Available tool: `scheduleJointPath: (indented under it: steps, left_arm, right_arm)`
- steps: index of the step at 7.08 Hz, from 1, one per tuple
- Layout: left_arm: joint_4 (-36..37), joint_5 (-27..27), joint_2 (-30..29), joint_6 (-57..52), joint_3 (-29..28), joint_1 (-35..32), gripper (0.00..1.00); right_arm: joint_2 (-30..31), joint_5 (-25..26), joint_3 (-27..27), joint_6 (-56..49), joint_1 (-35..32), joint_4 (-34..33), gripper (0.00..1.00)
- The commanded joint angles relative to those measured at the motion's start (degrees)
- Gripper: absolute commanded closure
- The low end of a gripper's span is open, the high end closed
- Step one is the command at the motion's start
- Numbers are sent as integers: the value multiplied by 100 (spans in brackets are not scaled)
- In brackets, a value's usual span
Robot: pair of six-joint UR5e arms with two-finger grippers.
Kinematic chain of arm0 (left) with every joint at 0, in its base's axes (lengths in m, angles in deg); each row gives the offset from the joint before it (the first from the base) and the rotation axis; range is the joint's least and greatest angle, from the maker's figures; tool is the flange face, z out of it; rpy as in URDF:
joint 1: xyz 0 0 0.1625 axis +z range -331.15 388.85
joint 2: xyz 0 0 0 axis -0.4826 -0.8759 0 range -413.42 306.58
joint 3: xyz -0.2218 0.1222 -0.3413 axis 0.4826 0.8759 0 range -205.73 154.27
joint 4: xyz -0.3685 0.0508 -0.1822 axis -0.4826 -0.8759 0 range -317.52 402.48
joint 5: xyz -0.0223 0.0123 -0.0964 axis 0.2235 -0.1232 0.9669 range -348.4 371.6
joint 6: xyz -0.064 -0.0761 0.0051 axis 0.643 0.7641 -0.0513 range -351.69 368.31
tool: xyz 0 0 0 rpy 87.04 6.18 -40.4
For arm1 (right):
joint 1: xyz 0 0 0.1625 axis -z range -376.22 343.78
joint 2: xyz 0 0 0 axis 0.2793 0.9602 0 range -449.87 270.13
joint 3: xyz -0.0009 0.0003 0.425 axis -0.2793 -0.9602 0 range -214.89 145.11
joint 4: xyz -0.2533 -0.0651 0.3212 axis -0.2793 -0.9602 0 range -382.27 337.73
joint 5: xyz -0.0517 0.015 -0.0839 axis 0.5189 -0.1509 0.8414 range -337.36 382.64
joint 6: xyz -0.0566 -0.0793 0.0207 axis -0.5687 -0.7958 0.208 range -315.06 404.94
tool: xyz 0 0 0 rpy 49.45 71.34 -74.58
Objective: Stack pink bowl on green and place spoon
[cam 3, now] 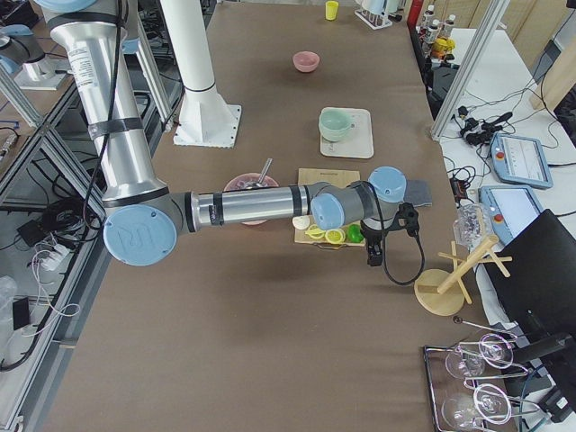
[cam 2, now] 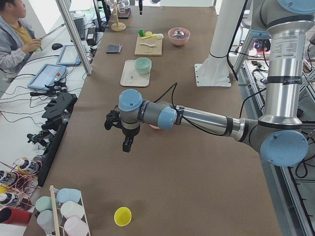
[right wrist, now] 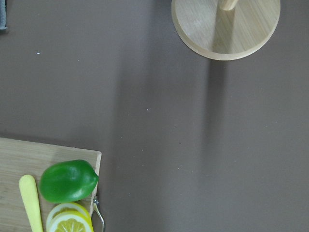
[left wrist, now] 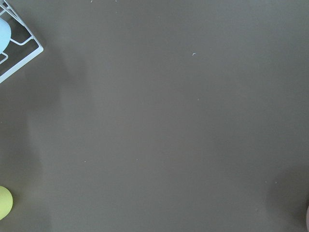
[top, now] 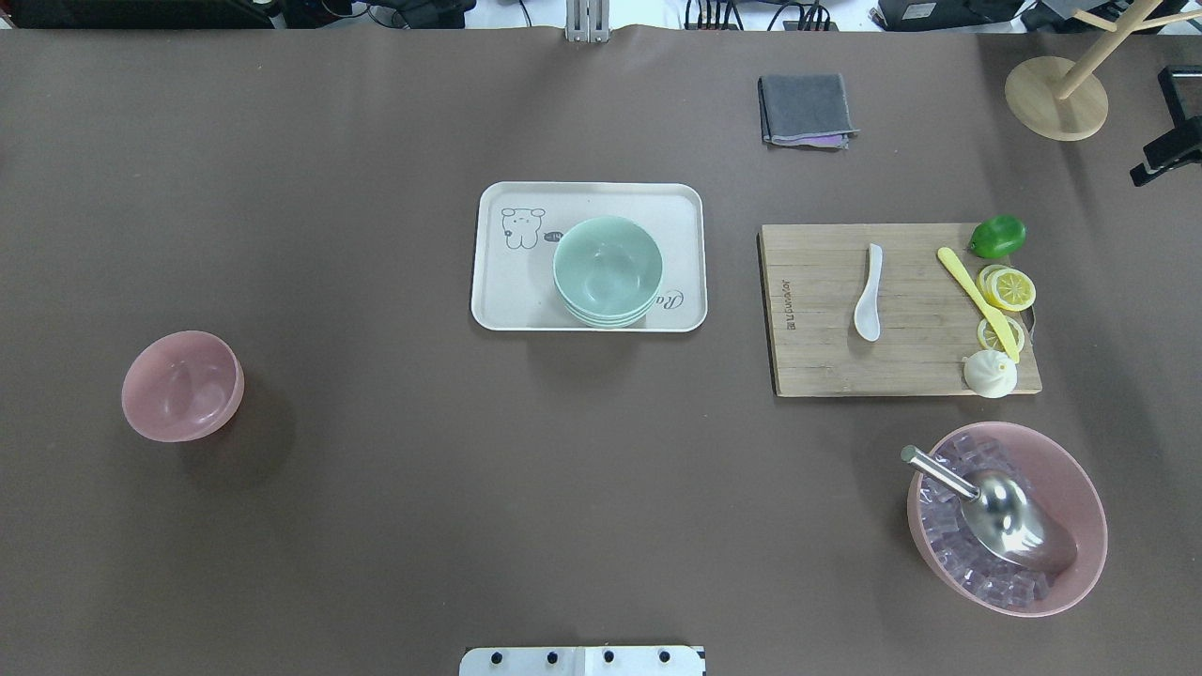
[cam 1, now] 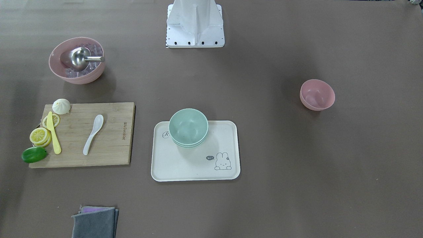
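Note:
A small pink bowl stands alone on the table; in the overhead view it is at the far left. Green bowls are stacked on a white tray in the middle; in the overhead view they are at the centre. A white spoon lies on a wooden cutting board. My left gripper hangs over bare table, close to the pink bowl; I cannot tell if it is open. My right gripper hovers beyond the board's far end; I cannot tell its state.
A large pink bowl holds ice cubes and a metal scoop. Lemon slices, a yellow knife, a green pepper and a bun sit on the board. A grey cloth and a wooden stand are at the far side.

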Motion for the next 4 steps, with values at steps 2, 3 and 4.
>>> scheduleJointPath:
  steps: [2, 3, 4]
  left_arm:
    - [-35, 10, -191, 50, 11, 259, 3]
    - [-35, 10, -218, 33, 29, 321, 3]
    - [-35, 36, -62, 33, 125, 348, 3]
  right_arm:
    - [-1, -5, 29, 21, 28, 0, 0]
    - [-1, -14, 21, 21, 28, 0, 0]
    - [-1, -14, -5, 21, 28, 0, 0]
